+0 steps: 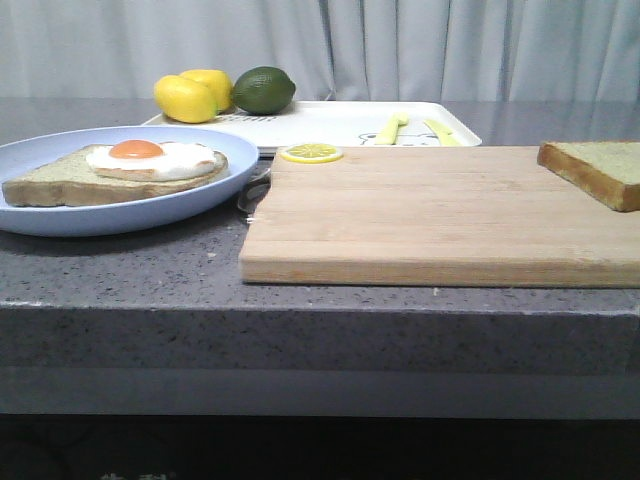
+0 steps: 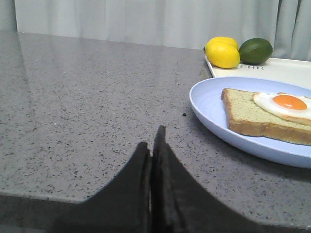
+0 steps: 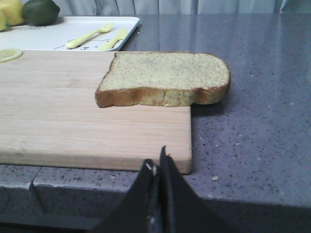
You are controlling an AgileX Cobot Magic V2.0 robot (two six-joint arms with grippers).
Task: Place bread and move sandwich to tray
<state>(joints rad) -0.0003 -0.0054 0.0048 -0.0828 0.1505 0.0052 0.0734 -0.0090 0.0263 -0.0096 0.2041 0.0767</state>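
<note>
All I can see of my own machine is the two claws, one in each wrist view. The left claw (image 2: 151,145) shows as two matte black, wedge-shaped fingers tapering to narrow tips, broad at the base, with a slightly grainy surface. The right claw (image 3: 158,162) looks the same: black, pointed, flaring toward the base, with a small pale fleck near one tip. No cables, screws or markings show.

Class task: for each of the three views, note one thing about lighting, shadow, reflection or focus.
Front view: soft, even light, the bread cut off by the frame edge. Left wrist view: the curtain reflects palely in the counter, and the shut left gripper looms dark and blurred. Right wrist view: dimmer and bluish, the bread shadowing the counter, the shut right gripper soft.
</note>
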